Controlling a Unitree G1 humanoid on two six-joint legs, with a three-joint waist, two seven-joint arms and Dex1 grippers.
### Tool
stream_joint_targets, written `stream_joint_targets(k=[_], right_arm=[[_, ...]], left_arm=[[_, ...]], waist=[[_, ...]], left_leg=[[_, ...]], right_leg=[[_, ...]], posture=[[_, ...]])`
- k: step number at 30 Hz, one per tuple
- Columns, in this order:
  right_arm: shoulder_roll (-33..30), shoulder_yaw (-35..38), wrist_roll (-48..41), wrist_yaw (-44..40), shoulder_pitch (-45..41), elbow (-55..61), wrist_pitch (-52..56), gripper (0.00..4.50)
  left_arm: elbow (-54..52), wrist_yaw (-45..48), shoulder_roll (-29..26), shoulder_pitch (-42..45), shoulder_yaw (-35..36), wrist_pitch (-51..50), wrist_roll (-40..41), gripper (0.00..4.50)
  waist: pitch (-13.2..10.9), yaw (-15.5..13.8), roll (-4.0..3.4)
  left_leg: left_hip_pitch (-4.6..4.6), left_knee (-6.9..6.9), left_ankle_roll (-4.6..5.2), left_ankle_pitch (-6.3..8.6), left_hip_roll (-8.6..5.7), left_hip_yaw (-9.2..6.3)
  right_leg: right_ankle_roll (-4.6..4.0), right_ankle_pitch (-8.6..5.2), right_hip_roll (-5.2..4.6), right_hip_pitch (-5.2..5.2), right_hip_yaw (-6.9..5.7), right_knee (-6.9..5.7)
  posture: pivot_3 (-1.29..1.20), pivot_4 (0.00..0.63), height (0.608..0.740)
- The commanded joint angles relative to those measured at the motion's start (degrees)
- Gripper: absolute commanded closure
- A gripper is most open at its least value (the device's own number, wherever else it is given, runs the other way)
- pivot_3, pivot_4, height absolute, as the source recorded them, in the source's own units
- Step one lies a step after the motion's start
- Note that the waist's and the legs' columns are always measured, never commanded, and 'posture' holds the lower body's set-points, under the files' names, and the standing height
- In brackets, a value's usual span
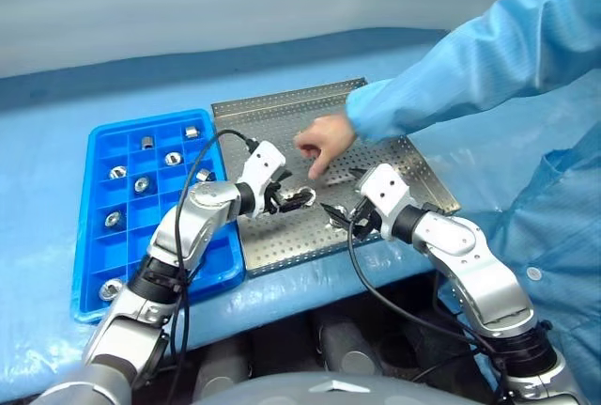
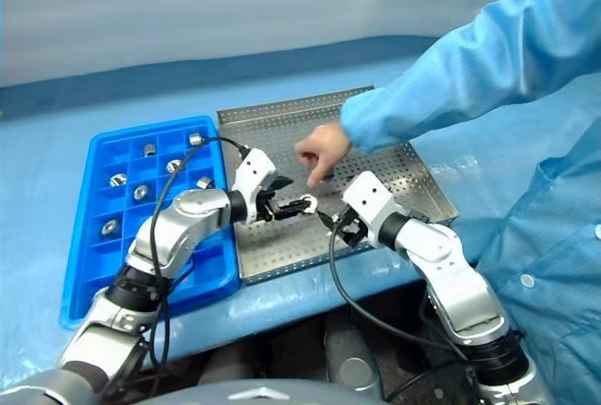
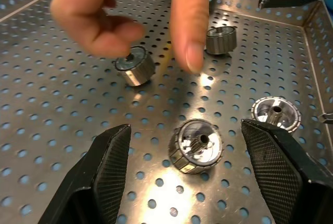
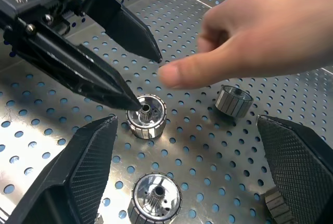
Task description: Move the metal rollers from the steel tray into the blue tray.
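The steel tray [image 1: 282, 114] lies in the middle with the blue tray [image 1: 89, 236] along its left side. Several metal rollers [image 1: 142, 184] sit in the blue tray's compartments. More metal rollers lie on the steel tray's perforated floor [image 3: 221, 39]. My left gripper [image 3: 186, 129] is open low over the steel tray, with one roller [image 3: 196, 146] standing between its fingers, untouched as far as I can see. My right gripper [image 4: 187, 121] is open too, facing the left one from the right, with another roller [image 4: 155, 198] between its fingers.
A person's hand [image 1: 324, 142] in a blue sleeve [image 1: 451, 76] reaches over the steel tray from the right, a finger pointing down just beyond both grippers. The trays rest on a blue-covered table [image 1: 56, 123].
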State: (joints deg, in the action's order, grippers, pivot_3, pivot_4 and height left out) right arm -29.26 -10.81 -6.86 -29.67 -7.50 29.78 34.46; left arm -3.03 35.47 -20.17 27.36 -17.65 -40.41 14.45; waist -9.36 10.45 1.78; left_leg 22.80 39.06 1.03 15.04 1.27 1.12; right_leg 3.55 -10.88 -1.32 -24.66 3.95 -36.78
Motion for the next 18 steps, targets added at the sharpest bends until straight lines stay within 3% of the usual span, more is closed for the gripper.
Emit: stream_joint_targets(k=[1,18], right_arm=[[0.08,0.78,0.28,0.58,-0.04,2.48,-0.2,0.0],[0.91,0.17,1.34,0.45,-0.66,1.31,-1.08,0.0]], left_arm=[[2.03,0.5,0.76,2.06,-0.94,1.91,-2.05,0.84],[4.22,1.1,2.13,1.64,-1.45,3.15,-5.75,0.84]], waist=[[0.0,0.5,0.0],[0.0,2.31,0.0]], left_leg=[[0.0,0.0,0.0,0.0,0.0,0.0],[-0.01,-0.02,0.0,0.0,-0.01,-0.18]], right_leg=[[0.0,0.0,0.0,0.0,0.0,-0.01],[0.06,0.02,-0.01,-0.01,0.08,0.0]], posture=[[-0.27,0.15,0.74],[-0.26,0.15,0.74]])
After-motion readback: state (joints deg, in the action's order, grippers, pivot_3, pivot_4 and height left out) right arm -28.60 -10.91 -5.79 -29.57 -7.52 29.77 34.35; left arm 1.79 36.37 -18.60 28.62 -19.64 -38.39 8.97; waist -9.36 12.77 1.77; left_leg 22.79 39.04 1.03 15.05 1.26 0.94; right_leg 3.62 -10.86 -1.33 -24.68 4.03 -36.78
